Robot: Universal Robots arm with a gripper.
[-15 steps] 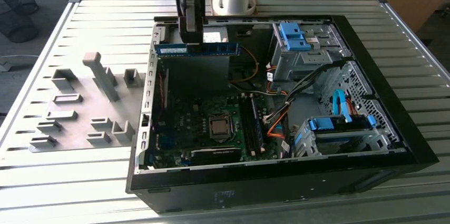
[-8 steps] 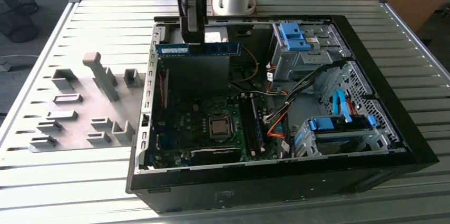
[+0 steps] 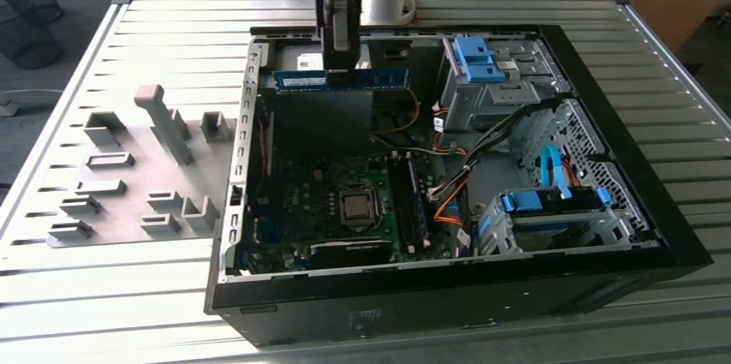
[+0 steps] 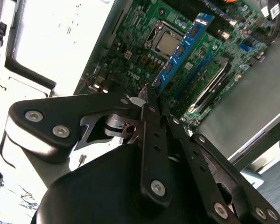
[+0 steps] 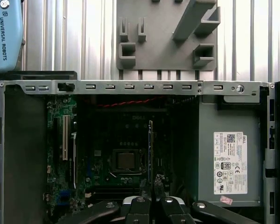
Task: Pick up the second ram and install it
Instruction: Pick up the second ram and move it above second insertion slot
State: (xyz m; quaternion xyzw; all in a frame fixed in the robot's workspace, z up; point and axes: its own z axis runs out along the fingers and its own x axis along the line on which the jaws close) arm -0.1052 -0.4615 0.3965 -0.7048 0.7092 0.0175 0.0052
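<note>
Clearly the second ram is in the hand, which is closed on the stick's upper edge near its middle. In the exterior view the blue stick hangs level, long side across, over the open computer case. It sits at about twelve o'clock from the processor socket and is well apart from the motherboard below. In the second wrist view the stick runs out from between the fingertips with its black chips showing, the green board behind it. In the first wrist view it is seen edge-on, just beside the socket. Two blue drive brackets sit inside the case, at one o'clock and three o'clock from the socket. At nine o'clock from the case, grey holder blocks stand on the slatted metal surface.
</note>
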